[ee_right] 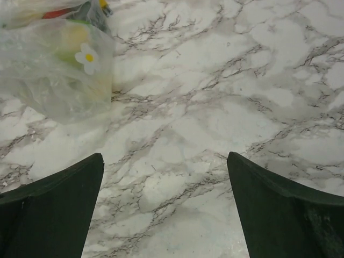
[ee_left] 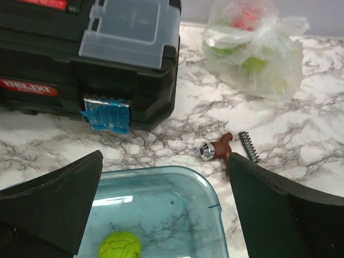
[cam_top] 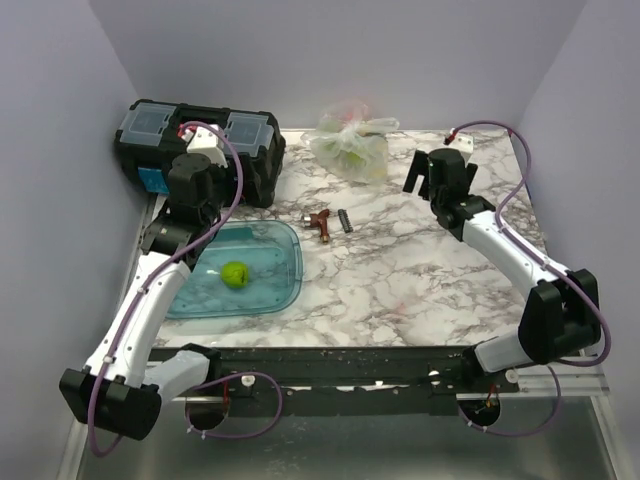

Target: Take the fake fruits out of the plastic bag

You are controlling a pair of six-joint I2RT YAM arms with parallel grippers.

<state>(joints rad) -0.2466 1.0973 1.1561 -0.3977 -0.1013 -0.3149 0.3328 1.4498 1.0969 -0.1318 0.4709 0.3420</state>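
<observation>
Tabletop [cam_top: 420, 270] carries the plastic bag [cam_top: 352, 148] at its far edge, with the fake fruits [ee_left: 252, 64] enclosed. Right gripper [cam_top: 428, 183], jaws apart and empty, stands just right of the bag. It is nearer than the left gripper [ee_left: 164, 156], likewise spread, above the blue tray [cam_top: 290, 285].

**Layout on surface**

Far centre of surface [cam_top: 420, 270]: plastic bag [cam_top: 352, 145], fake fruits [cam_top: 357, 156] inside. Far left: toolbox [cam_top: 205, 150]. In front of toolbox: tray [cam_top: 275, 250], one round fruit [cam_top: 235, 273] in it. Between tray and bag: small handled tool [cam_top: 320, 224], bit [cam_top: 345, 220] just right of it.
</observation>
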